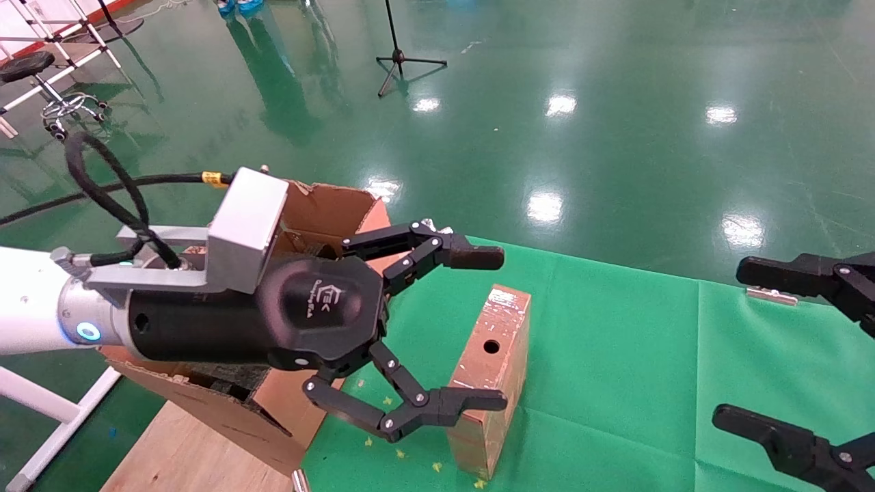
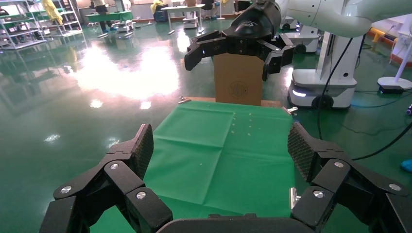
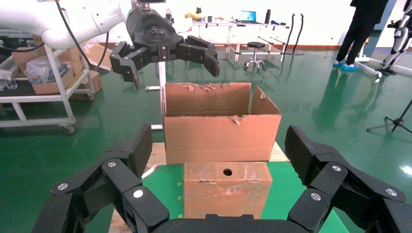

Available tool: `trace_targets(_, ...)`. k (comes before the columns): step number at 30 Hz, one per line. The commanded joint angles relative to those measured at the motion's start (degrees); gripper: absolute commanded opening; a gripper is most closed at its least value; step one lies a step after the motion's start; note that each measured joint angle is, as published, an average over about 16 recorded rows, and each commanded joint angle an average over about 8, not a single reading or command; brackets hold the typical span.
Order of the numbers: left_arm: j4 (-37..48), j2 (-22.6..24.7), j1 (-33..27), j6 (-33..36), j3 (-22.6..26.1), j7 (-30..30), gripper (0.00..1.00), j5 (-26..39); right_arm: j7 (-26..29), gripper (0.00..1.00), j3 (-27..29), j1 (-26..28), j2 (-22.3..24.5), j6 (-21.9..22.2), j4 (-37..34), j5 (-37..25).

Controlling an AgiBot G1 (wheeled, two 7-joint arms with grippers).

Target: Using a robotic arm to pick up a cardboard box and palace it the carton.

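Nothing placed yet — the cardboard box (image 1: 493, 372) stands on the surface (image 1: 615, 355), beside the carton (image 1: 328, 212); left claw (image 1: 482, 328) spread above it, right claw (image 1: 735, 342) spread, idle.

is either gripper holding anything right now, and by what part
Nothing is held. The left gripper is open beside the small cardboard box; the right gripper is open too.

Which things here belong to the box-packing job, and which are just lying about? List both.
Job:
- left gripper, open at the cardboard box
- carton, left of that box

Lying about:
- right gripper, open, idle at the table's right
- green cloth
- tripod stand
- stool
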Motion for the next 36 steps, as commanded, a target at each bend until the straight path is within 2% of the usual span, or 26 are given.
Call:
trace_targets(1, 0.0, 0.0, 0.0, 0.0, 0.0, 0.0, 1.00, 0.0, 0.0, 1.00, 0.0, 0.0, 0.0, 0.0, 0.0, 0.0)
trace_targets(27, 0.0, 0.0, 0.0, 0.0, 0.0, 0.0, 1.00, 0.0, 0.0, 1.00, 0.0, 0.0, 0.0, 0.0, 0.0, 0.0)
trace_targets(28, 0.0, 0.0, 0.0, 0.0, 0.0, 0.0, 1.00, 0.0, 0.0, 0.95, 0.0, 0.0, 0.0, 0.0, 0.0, 0.0)
trace_targets(29, -0.1, -0.1, 0.0, 0.0, 0.0, 0.1, 1.00, 0.1, 0.0, 0.86, 0.0, 0.0, 0.0, 0.0, 0.0, 0.0)
trace_targets(35, -0.4, -0.1, -1.0, -0.3, 0.3, 1.0, 1.00, 2.0, 0.0, 0.11, 0.0, 0.0, 0.0, 0.0, 0.0, 0.0)
trace_targets(36, -0.6, 0.0, -1.5, -0.4, 0.5, 1.2, 1.00, 2.8, 0.0, 0.03, 0.0, 0.0, 0.0, 0.0, 0.0, 0.0)
